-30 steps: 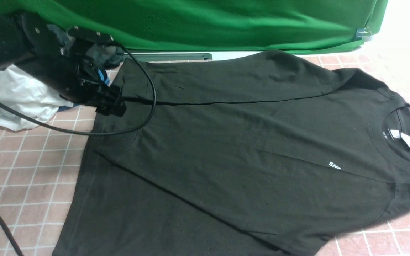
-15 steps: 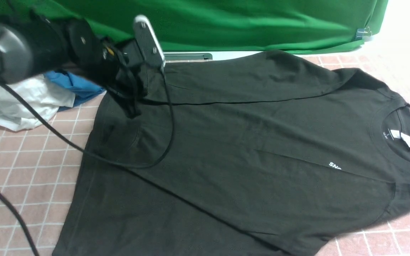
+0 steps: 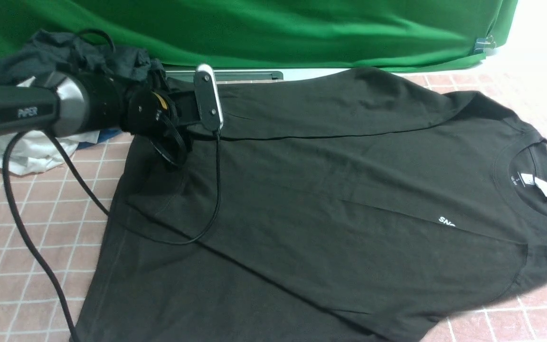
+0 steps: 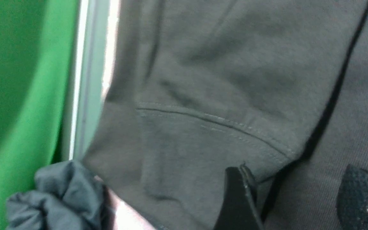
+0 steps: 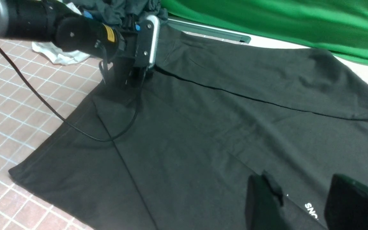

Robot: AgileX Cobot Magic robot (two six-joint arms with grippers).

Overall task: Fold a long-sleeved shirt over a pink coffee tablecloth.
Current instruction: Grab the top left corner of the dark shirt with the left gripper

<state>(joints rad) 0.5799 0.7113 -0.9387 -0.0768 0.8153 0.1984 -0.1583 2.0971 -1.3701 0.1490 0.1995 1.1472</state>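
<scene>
Shirt (image 3: 330, 190) lies flat on the table (image 3: 26, 213), its long axis running away from the left arm (image 3: 64, 109) toward the collar. That arm reaches in level, wrist over the far hem corner, so it looks the nearer one for the next fold. In the left wrist view the left pincer (image 4: 299, 204) is spread, one finger (image 4: 238, 198) over the sleeve cuff (image 4: 203, 150), the sleeve's edge running between the fingers, nothing clamped. In the right wrist view the right pincer (image 5: 305, 204) hangs spread above the chest print (image 5: 311, 210), the hem well beyond it.
</scene>
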